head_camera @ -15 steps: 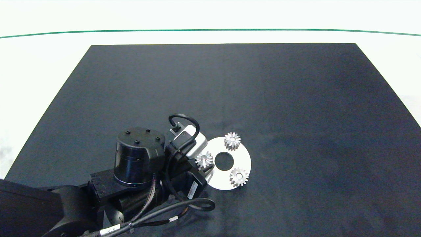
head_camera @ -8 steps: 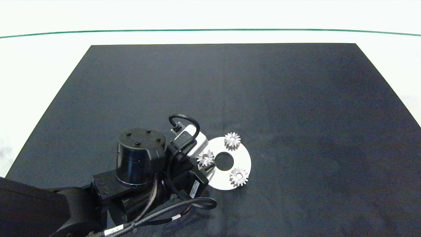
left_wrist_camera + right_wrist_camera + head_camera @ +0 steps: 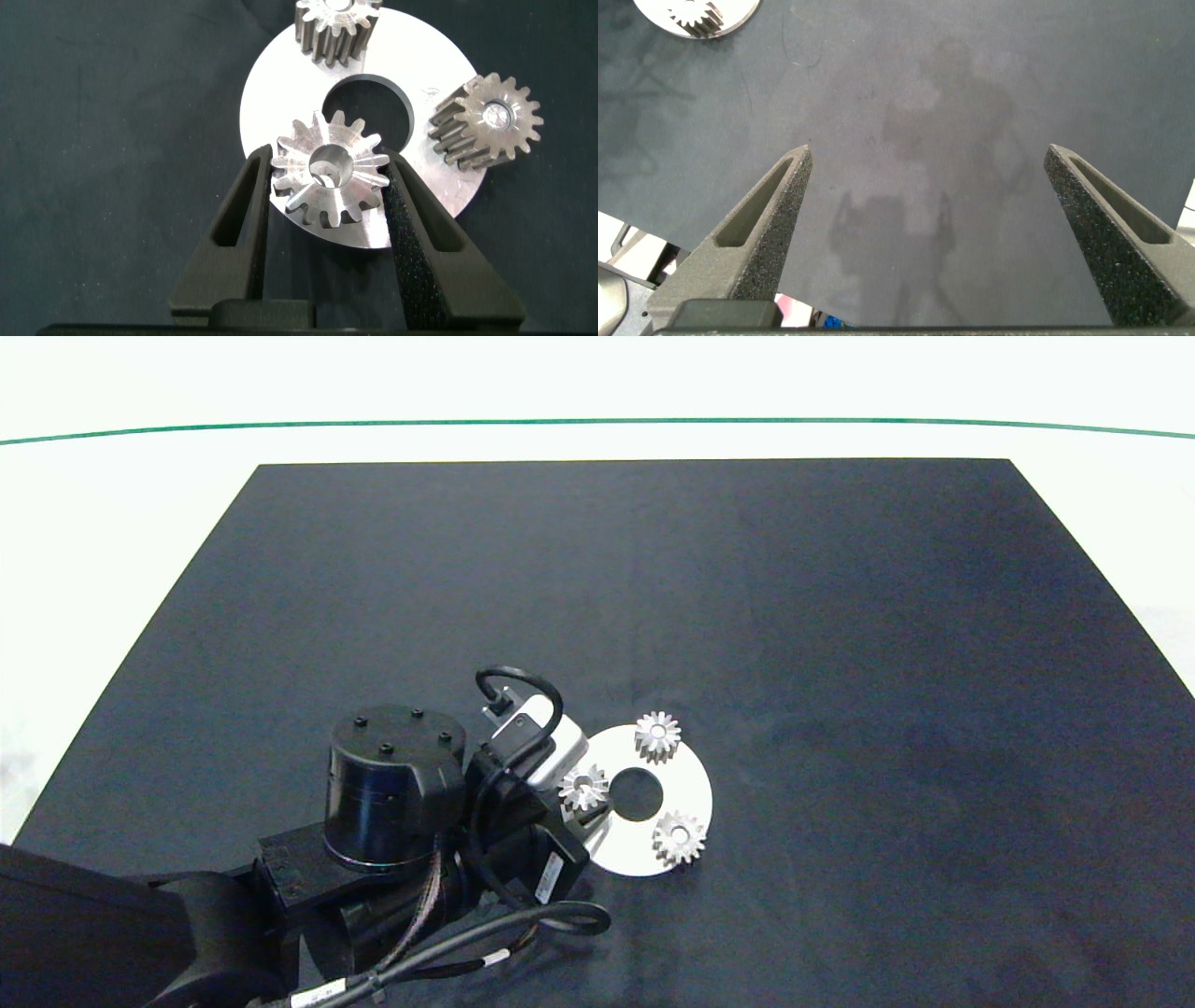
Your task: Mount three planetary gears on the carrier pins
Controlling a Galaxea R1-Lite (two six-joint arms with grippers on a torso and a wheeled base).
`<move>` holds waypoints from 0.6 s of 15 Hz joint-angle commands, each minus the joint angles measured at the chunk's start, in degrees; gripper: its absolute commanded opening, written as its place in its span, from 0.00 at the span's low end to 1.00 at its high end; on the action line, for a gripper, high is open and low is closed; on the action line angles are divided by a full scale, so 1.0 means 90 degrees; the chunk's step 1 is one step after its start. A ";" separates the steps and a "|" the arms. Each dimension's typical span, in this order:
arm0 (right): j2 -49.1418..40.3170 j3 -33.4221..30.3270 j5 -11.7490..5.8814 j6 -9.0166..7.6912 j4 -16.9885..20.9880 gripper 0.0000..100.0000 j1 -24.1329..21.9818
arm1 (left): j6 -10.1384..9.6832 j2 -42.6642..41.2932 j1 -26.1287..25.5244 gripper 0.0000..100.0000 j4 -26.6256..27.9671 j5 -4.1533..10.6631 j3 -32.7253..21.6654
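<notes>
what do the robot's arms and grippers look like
The left arm is black, with a round cylindrical joint cap dotted with screws, looped black cables and a silver wrist camera. Both grippers have two dark wedge-shaped fingers with grainy pads.

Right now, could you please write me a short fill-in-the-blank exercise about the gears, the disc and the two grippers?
1. The left gripper fingers are shut on a small silver toothed gear; that makes ____ gears over the flat white ring-shaped disc.
2. The disc lies on a ____ mat.
3. The right gripper is open and holds ____.
4. In the head view only the ____ arm appears.

Missing words: three; black; nothing; left
</notes>
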 commanded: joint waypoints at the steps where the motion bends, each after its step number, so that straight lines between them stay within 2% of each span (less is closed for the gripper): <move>1: -0.0001 -0.0001 -0.0010 -0.0010 0.0018 1.00 0.0007 | 0.0006 0.0001 0.0038 0.07 -0.0005 0.0011 0.0003; 9: -0.0011 0.0009 -0.0001 -0.0030 0.0018 1.00 0.0007 | 0.0006 -0.0009 0.0067 0.07 -0.0093 0.0011 0.0052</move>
